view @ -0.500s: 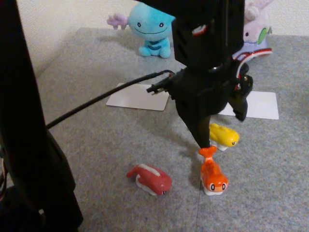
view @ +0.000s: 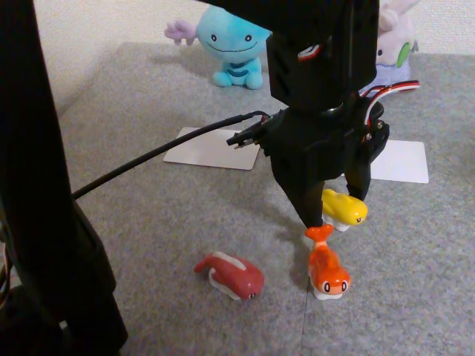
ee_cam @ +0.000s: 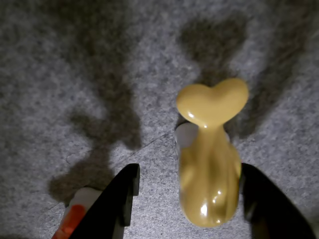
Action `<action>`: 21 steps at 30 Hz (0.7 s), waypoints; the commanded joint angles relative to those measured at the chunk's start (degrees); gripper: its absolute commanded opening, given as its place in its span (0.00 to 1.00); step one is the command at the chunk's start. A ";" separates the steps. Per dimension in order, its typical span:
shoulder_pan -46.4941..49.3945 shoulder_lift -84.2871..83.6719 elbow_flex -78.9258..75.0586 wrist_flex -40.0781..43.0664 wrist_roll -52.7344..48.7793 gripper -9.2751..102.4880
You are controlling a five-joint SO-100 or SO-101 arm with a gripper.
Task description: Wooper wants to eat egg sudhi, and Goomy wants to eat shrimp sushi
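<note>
The small yellow fish-shaped egg sushi toy with a white base (ee_cam: 208,164) is seen lying on the grey carpet-like mat (view: 148,222), just behind the bright orange shrimp sushi toy with a forked tail (view: 326,268) in the fixed view. The black two-finger gripper (ee_cam: 189,199) is spread, with one finger to each side of the yellow body; the right one looks close to touching, the left one stands apart.

The toy's glossy highlights suggest hard, smooth, light plastic (likely slippery, hardly fragile), so a hold across the thick middle of the body is judged safer than at the thin heart-shaped tail.

The light blue round Wooper plush (view: 234,44) sits at the far edge, well apart.

No brand, label or writing can be read.
</note>
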 commanded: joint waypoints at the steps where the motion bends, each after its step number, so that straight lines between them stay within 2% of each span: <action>1: -0.09 0.18 -2.20 -0.35 0.26 0.22; 5: -0.26 0.18 -2.20 -0.53 1.41 0.16; 11: -0.35 0.18 -2.20 -0.53 1.93 0.15; 17: -0.62 0.97 -2.20 0.35 4.04 0.11; 21: -2.20 2.72 -2.20 0.79 8.88 0.11</action>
